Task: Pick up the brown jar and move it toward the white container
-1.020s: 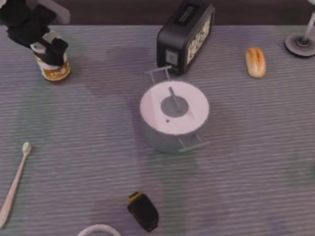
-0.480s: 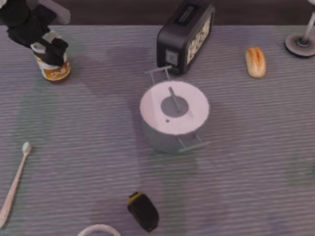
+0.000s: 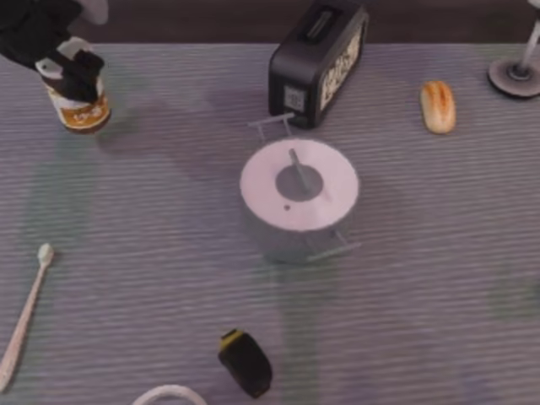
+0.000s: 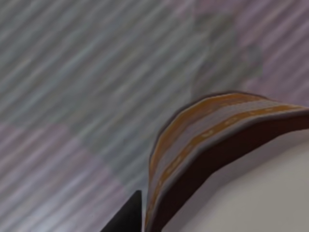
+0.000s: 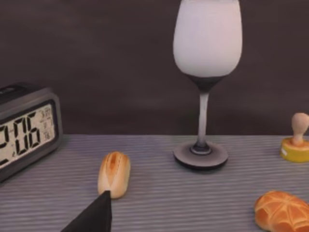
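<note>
The brown jar, with a white lid and an orange-and-white label, is at the table's far left back corner. My left gripper is shut on its top, hiding most of the lid. In the left wrist view the jar shows in the lower right corner, with one black fingertip against its side. The white container, a squat grey pot with a white lid, grey knob and wire handles, stands at the table's middle, well to the right of the jar. My right arm is out of the top view; only one black fingertip shows.
A black clock stands just behind the pot. A bread roll and a wine glass are at the back right. A spoon lies front left; a black-and-yellow object and a white ring sit at the front.
My left gripper and the jar have shifted toward the back left of the top view and look raised off the table. The pot and everything else stayed put.
</note>
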Robot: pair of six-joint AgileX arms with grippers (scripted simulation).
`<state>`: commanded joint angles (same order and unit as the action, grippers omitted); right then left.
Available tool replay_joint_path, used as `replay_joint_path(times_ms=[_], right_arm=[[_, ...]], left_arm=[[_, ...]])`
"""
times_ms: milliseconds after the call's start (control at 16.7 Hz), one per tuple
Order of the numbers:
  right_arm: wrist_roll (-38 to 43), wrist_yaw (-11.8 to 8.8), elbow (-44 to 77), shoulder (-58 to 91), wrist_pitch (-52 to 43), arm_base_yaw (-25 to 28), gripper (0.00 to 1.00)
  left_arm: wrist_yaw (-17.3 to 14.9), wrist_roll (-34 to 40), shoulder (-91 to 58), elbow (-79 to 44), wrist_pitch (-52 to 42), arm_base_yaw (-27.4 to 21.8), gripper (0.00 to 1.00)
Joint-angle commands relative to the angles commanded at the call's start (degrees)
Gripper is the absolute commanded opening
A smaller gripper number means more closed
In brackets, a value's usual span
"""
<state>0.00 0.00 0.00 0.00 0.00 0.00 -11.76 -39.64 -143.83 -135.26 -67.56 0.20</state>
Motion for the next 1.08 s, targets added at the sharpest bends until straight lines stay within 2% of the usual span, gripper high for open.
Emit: replay_joint_path(times_ms=[420, 840, 1080], right_arm=[[0.00, 0.00, 0.00, 0.00, 0.00, 0.00, 1.00], [0.00, 0.00, 0.00, 0.00, 0.00, 0.00, 1.00], [0.00, 0.00, 0.00, 0.00, 0.00, 0.00, 1.00]], left_arm=[[0.34, -0.27, 19.81, 22.65, 1.99, 0.88, 0.00], [0.41, -0.32, 21.58, 24.44, 2.18, 0.56, 0.00], [2.36, 5.99, 22.95, 27.63, 4.52, -1.74, 0.00]])
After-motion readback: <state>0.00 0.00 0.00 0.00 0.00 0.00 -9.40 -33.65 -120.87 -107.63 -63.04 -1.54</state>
